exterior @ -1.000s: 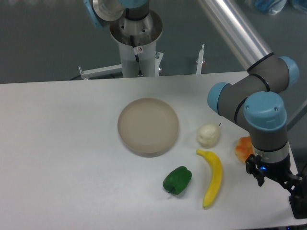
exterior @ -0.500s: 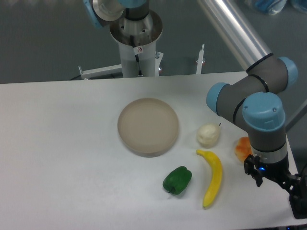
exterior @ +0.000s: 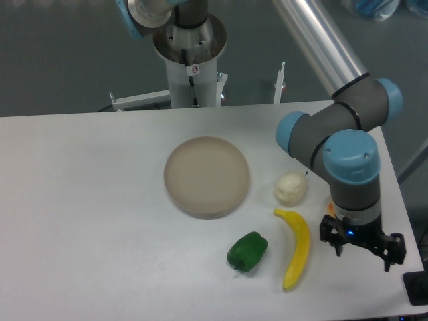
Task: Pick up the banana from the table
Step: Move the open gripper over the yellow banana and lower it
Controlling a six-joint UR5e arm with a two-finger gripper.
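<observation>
Camera view from the front: a long, smooth, bright-yellow banana (exterior: 297, 249) lies flat on the broad white surface (exterior: 87, 221), toward the right front, its upper end near a pale cream lumpy item (exterior: 290, 188) and its lower end pointing to the front edge. A glossy green pepper (exterior: 247, 251) sits just beside it on the left, apart from it, and a round beige plate (exterior: 206, 176) lies farther back to the left.

The black end effector (exterior: 362, 242) hangs below the arm's grey and blue wrist, just to the right of the banana's middle and not touching it. Two dark prongs show at its sides, and these are the fingers, with the jaws standing fully open. It holds nothing.

By my judgement the banana will be light and fairly firm, with a smooth skin that could slip under a weak pinch and bruise under a hard one. Its curve means it may roll or pivot if gripped near an end, so the thick middle, taken across its narrow width, looks like the safest place to hold. The pepper leaves room on that side for a finger.
</observation>
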